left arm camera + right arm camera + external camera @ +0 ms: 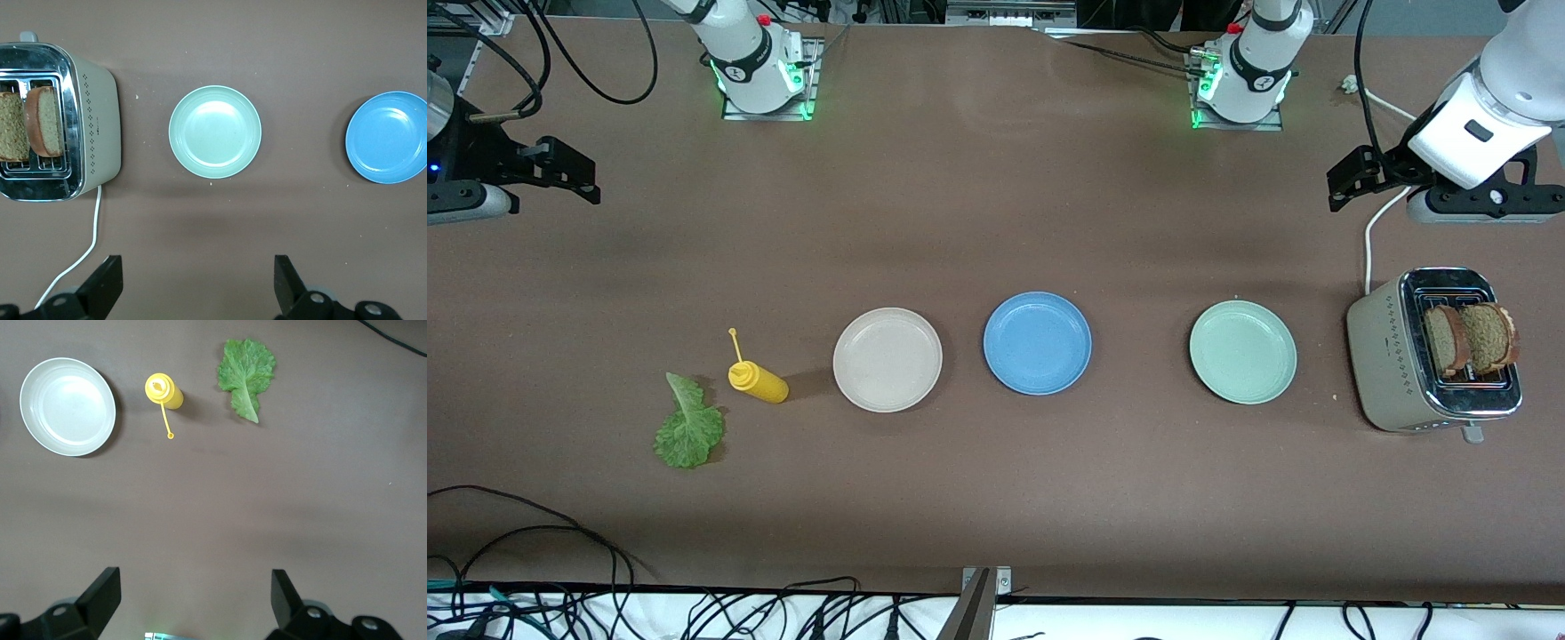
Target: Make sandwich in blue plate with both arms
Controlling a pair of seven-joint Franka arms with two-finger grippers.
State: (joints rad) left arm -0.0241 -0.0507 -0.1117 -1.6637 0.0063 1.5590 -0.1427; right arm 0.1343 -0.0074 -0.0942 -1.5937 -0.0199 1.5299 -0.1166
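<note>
The brown table (996, 498) carries a row: lettuce leaf (688, 428), yellow squeeze bottle (758, 380), beige plate (887, 359), blue plate (1037, 342), mint green plate (1242, 351), and a toaster (1383, 360) holding what look like two bread slices (1469, 339).

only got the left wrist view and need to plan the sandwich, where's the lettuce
Observer: The lettuce leaf lies flat on the table toward the right arm's end, beside the yellow squeeze bottle and a bit nearer the front camera than it.
Operator: any other plate besides the green and blue ones
Observer: Yes, a beige plate sits between the bottle and the blue plate, and nothing is on it.
Operator: what's the right arm doing
Observer: The right gripper hangs open and empty over the table at its own end, waiting. The left gripper is open too, up near the toaster with both bread slices in its slots.
</note>
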